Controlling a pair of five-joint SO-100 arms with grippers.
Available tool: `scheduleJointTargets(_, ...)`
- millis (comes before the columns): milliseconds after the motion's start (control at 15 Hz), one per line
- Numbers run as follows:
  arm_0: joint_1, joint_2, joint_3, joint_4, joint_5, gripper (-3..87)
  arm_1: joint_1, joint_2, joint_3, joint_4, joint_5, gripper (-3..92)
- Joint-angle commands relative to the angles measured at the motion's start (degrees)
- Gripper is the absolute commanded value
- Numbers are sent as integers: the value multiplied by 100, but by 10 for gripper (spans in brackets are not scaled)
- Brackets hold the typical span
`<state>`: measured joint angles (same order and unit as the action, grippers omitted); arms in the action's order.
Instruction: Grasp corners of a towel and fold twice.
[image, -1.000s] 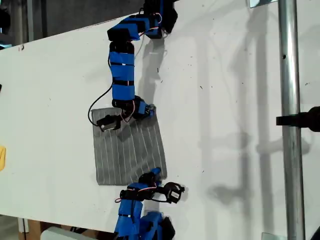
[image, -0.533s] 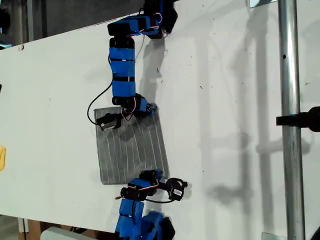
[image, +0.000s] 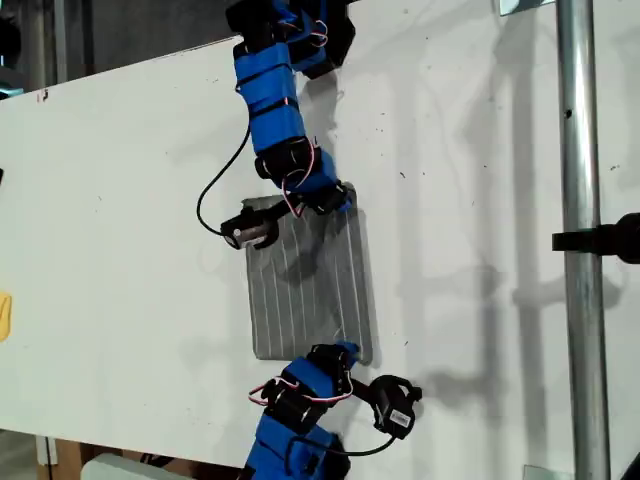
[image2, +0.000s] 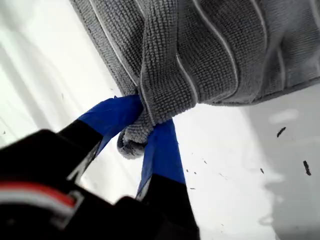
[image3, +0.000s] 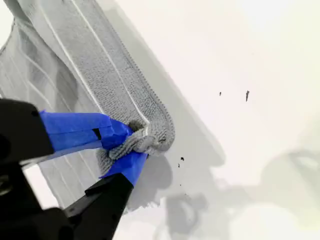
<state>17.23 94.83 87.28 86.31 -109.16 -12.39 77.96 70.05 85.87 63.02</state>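
A bunched corner of the towel (image2: 210, 55) is pinched by my first gripper (image2: 142, 132). Another corner is clamped by my second gripper (image3: 131, 147) above the white table (image: 120, 200).

My first gripper (image2: 145, 137) has its two blue-taped fingers (image2: 112, 117) pressed together on a bunched corner of the towel (image2: 220, 45). My second gripper (image3: 127, 150) pinches another corner between its blue-taped jaws. In the exterior view, one arm (image: 280, 120) reaches in from the top edge and the other arm (image: 300, 420) from the bottom edge, both bent at the wrist.
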Motion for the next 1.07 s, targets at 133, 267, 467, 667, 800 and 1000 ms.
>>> scheduleJointTargets(133, -738, 299, -193, 879, 202, -26, 1107, 606, 677, -501, -246, -3)
scheduleJointTargets(267, -1591, 439, 272, 888, 844, -26, 1863, 510, 826, -800, -782, -3)
scheduleJointTargets(467, -3050, 422, 729, 712, 2232, -26, 2874, 308, 773, -1046, -1635, -3)
scheduleJointTargets(667, -4518, 413, 703, 466, 3533, -26, 3744, 70, 255, -1204, -2531, -3)
scheduleJointTargets(800, -5133, 255, 378, 448, 4148, -26, 4052, -70, -281, -1116, -2883, -3)
scheduleJointTargets(1000, -5080, 264, 360, 448, 4157, -26, 3999, -105, -246, -1028, -2918, -3)
